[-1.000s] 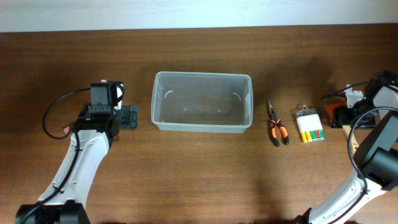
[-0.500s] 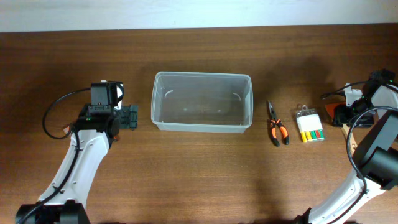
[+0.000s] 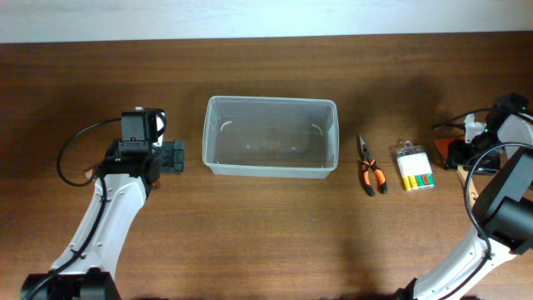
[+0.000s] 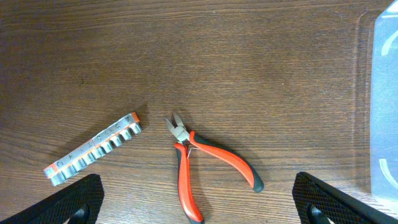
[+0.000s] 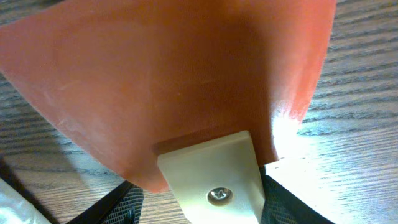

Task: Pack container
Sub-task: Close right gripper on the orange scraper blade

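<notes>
The clear plastic container stands in the middle of the table; its edge shows at the right of the left wrist view. My left gripper is just left of it, open and empty, above red-handled pliers and a socket strip. My right gripper at the far right is partly open around an orange tool, its fingers either side of the tool's cream part.
Orange-handled pliers and a small clear case of coloured bits lie on the wood right of the container. The orange tool's wooden handle lies at the right edge.
My right gripper has closed slightly at the far right. The left arm, the container and the tools have not moved.
</notes>
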Controlling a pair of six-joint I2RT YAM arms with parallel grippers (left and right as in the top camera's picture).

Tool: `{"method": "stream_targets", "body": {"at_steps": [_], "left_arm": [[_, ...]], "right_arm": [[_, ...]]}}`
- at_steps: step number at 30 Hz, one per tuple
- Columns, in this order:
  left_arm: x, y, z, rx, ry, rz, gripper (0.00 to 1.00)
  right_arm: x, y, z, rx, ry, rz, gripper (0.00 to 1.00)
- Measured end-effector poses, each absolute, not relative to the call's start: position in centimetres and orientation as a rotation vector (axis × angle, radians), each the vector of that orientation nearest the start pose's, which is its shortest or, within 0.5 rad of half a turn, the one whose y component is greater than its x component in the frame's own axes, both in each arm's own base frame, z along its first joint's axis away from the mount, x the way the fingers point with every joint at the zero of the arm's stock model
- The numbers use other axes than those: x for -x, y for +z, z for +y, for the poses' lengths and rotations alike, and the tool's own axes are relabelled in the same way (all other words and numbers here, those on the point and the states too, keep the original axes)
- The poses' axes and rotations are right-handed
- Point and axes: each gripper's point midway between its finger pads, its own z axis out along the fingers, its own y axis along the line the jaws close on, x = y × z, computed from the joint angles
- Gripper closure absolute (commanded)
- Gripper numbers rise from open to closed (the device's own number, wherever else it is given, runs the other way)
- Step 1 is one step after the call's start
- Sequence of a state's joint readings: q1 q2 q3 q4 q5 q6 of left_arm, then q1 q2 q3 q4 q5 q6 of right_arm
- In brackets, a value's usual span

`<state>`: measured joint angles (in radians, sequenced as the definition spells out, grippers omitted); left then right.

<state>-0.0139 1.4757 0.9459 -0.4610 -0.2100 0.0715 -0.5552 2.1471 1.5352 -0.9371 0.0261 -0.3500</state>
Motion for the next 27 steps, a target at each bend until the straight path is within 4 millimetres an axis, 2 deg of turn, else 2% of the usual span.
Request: {"method": "stream_targets", "body": {"at_steps": [12, 15, 19, 24, 27], "left_arm": [[-37.0, 10.2, 3.1, -0.029, 0.291, 2.555, 0.01], [-37.0, 10.2, 3.1, -0.029, 0.291, 2.555, 0.01], [-37.0, 10.2, 3.1, -0.029, 0.291, 2.555, 0.01], [-37.0, 10.2, 3.1, -0.029, 0.291, 2.555, 0.01], [-37.0, 10.2, 3.1, -0.029, 0.291, 2.555, 0.01]], "right_arm": [[-34.2, -0.2, -22.1, -0.275, -0.089, 3.121, 0.38], [-34.2, -0.2, -22.2, -0.269, -0.098, 3.121, 0.48], [-34.2, -0.2, -22.5, -0.26, -0.113, 3.119, 0.53], [-33.6, -0.2, -23.3, -0.292, -0.122, 3.121, 0.54], [-33.4, -0.2, -23.5, -0.304, -0.124, 3.124, 0.6]]}}
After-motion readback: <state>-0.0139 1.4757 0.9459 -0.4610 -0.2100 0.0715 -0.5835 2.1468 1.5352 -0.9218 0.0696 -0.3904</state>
